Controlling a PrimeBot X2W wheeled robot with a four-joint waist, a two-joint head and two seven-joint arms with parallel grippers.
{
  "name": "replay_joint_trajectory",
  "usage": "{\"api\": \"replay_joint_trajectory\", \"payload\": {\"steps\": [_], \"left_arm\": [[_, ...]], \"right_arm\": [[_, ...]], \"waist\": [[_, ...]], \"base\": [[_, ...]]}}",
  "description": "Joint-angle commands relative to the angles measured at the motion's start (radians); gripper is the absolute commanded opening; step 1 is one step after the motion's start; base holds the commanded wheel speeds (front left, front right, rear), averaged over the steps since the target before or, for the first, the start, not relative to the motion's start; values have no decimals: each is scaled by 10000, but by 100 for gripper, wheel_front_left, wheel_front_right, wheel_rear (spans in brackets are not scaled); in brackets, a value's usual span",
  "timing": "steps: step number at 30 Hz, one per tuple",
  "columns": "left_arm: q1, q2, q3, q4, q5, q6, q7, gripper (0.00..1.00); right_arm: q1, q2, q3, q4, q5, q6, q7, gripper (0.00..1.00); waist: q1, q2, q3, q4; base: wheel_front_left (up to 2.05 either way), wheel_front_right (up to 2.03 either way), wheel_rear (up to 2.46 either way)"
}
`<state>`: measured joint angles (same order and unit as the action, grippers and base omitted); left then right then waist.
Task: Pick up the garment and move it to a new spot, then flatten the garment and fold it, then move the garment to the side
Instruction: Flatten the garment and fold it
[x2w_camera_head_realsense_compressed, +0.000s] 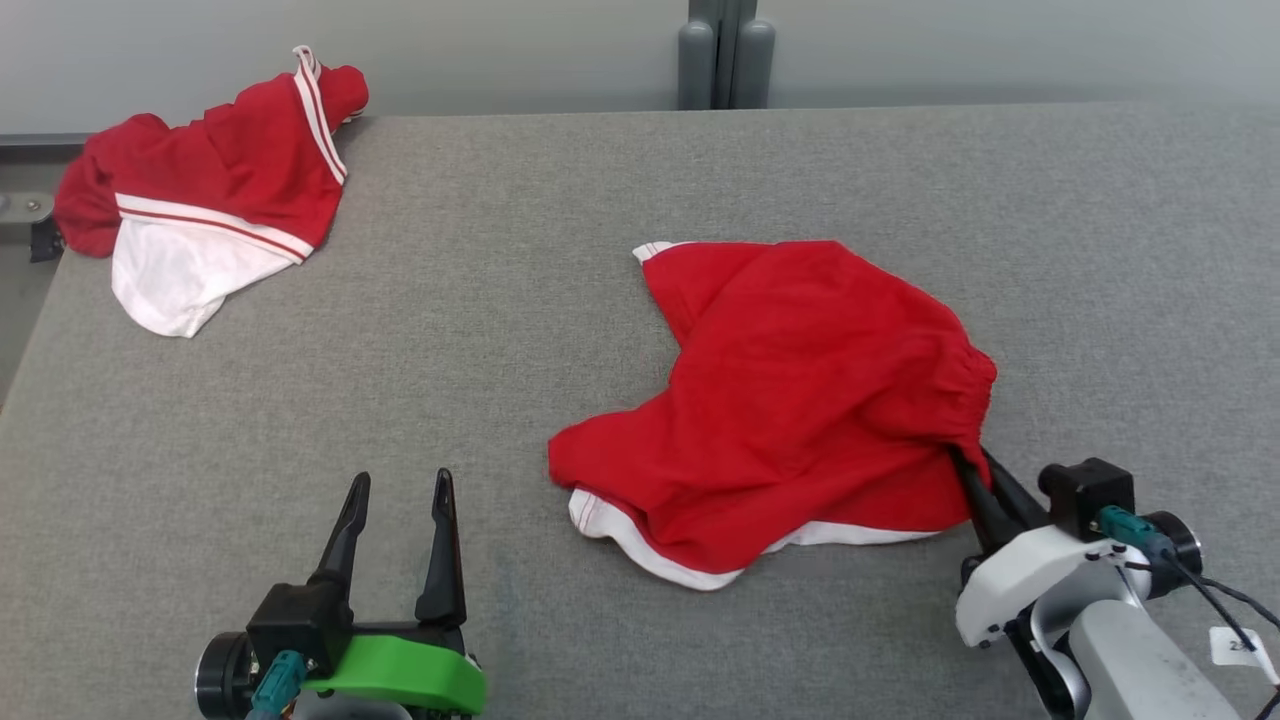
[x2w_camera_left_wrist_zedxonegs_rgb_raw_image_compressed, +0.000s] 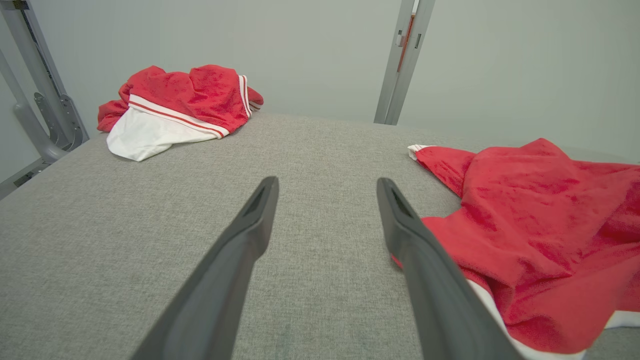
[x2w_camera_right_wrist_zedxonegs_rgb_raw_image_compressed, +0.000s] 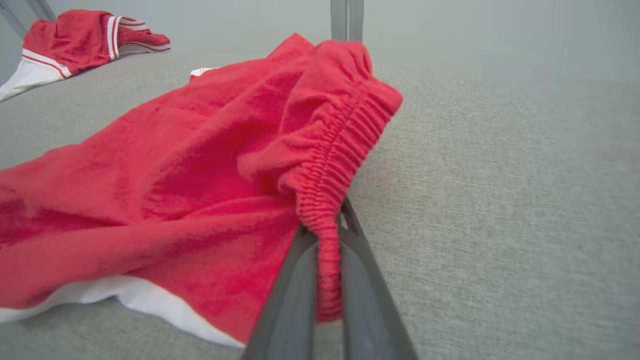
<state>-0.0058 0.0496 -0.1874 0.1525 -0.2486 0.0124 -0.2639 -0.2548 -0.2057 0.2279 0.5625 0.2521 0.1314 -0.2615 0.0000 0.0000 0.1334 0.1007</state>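
Note:
A red garment (x2w_camera_head_realsense_compressed: 800, 400) with white trim lies crumpled on the grey table, right of centre. It looks like shorts with a gathered elastic waistband (x2w_camera_right_wrist_zedxonegs_rgb_raw_image_compressed: 340, 150). My right gripper (x2w_camera_head_realsense_compressed: 975, 470) is shut on that waistband at the garment's right edge; the right wrist view has the band pinched between the two dark fingers (x2w_camera_right_wrist_zedxonegs_rgb_raw_image_compressed: 295, 280). The same garment (x2w_camera_left_wrist_zedxonegs_rgb_raw_image_compressed: 540, 235) lies to the right of my left gripper (x2w_camera_left_wrist_zedxonegs_rgb_raw_image_compressed: 327, 185). My left gripper (x2w_camera_head_realsense_compressed: 398, 485) stands open over bare table at the lower left, apart from the cloth.
A second red and white garment (x2w_camera_head_realsense_compressed: 210, 190) lies bunched at the table's far left corner, partly over the edge. A grey post (x2w_camera_head_realsense_compressed: 722, 55) stands behind the table (x2w_camera_head_realsense_compressed: 500, 300). Bare grey felt stretches between the two garments.

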Motion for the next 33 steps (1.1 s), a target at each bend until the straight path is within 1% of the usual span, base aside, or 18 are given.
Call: {"api": "replay_joint_trajectory", "payload": {"steps": [1, 8, 12, 15, 19, 24, 29, 30, 31, 33], "left_arm": [[-5, 16, 35, -37, -59, 52, -8, 100], [-49, 17, 23, -88, -96, 65, -8, 100], [-158, 17, 29, -103, -79, 60, -8, 100], [-254, 17, 6, -112, -71, 29, -8, 100], [-400, 17, -18, -64, -71, -2, -8, 100], [-570, 16, -113, -99, -125, 9, -8, 100], [-700, 17, -172, -60, -136, 16, -8, 100], [-742, 17, -164, -51, -138, 26, -8, 100], [-805, 17, -149, -49, -139, 32, -8, 100], [-822, 16, -156, -58, -96, 45, -8, 100]], "right_arm": [[202, -134, -158, -248, 16, -14, -42, 0], [773, -470, -734, -1380, 239, -14, 30, 0], [830, -427, -869, -1810, 506, -14, 257, 0], [507, -349, -877, -1810, 604, -14, 489, 0], [-166, -150, -939, -1315, 628, -14, 731, 0], [-1272, -48, -1056, -76, 306, -14, 804, 0], [-2065, -28, -1148, 1085, -10, -14, 590, 0], [-2178, -36, -1083, 1311, -49, -14, 564, 25], [-2340, -32, -961, 1609, -82, -14, 446, 100], [-2427, -24, -894, 1800, -34, -14, 297, 100]], "waist": [[0, 0, 22, -169], [0, 0, 126, -551], [0, 0, 233, -614], [0, 0, 353, -574], [0, 0, 512, -375], [0, 0, 671, -18], [0, 0, 721, 186], [0, 0, 721, 194], [0, 0, 717, 161], [0, 0, 709, 60]], "base": [[0, 0, 0], [0, 0, 0], [0, 0, 0], [0, 0, 0], [0, 0, 0], [0, 0, 0], [0, 0, 0], [0, 0, 0], [0, 0, 0], [0, 0, 0]]}}
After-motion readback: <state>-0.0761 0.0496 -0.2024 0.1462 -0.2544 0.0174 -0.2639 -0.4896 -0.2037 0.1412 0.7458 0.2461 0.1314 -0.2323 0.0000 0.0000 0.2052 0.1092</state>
